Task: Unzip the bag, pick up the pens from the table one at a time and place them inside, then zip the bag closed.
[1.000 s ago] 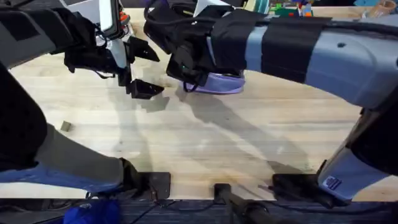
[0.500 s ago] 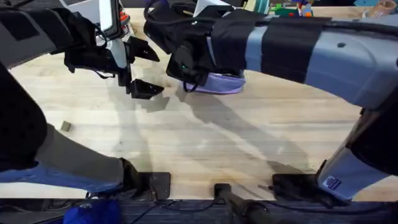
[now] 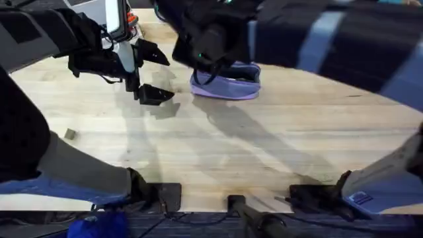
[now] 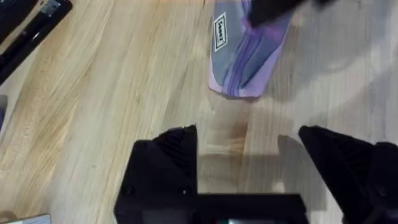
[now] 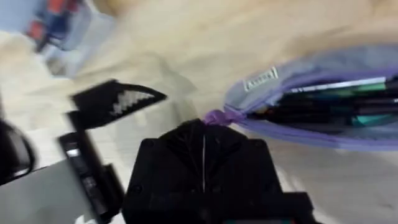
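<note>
- Now the right arm lifts and blurs under the overhead camera, uncovering more of the bag (image 3: 226, 84) at the table's (image 3: 218, 152) far middle.
- Its right gripper (image 5: 204, 138) is pinched shut on the purple zipper tab (image 5: 216, 116); pens (image 5: 348, 99) lie inside, so zipping looks underway.
- Unmoved, the left gripper (image 4: 245, 140) hovers spread and empty, near the bag's end.

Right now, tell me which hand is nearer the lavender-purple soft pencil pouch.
Right. The right hand is shut on the zipper pull at the lavender-purple soft pencil pouch's end. The left hand hangs open over bare wood, apart from it.
</note>
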`<state>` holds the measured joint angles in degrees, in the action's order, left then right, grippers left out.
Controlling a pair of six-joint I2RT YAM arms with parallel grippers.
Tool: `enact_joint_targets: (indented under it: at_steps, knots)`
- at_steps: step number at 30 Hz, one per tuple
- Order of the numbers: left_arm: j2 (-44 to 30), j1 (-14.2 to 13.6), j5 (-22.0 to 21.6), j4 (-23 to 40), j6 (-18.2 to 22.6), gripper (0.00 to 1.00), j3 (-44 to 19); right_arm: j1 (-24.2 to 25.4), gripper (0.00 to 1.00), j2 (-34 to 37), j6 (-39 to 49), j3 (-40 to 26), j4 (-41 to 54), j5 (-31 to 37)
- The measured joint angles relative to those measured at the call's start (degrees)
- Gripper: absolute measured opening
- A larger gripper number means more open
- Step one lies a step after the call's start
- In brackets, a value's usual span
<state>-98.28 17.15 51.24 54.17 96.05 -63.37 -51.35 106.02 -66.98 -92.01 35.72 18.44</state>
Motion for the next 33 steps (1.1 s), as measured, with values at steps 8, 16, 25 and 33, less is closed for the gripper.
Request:
enact_joint_targets:
  at_steps: [8,16,25,33]
  knots:
    - [-0.02,0.00,0.00,0.00,0.00,0.994,0.00,0.17,0.031,-3.47,4.99,0.09,-7.27,1.74]
    - [0.00,0.00,0.00,0.00,0.00,0.994,0.00,0.17,0.030,-4.65,6.04,0.09,-8.71,1.92]
    - [-0.01,0.00,0.00,0.00,0.01,0.993,0.00,0.17,0.031,-4.65,6.19,0.09,-8.71,1.92]
    - [-0.02,0.00,0.00,0.00,0.00,0.993,0.00,0.17,0.031,-4.65,14.95,0.09,-8.69,1.93]
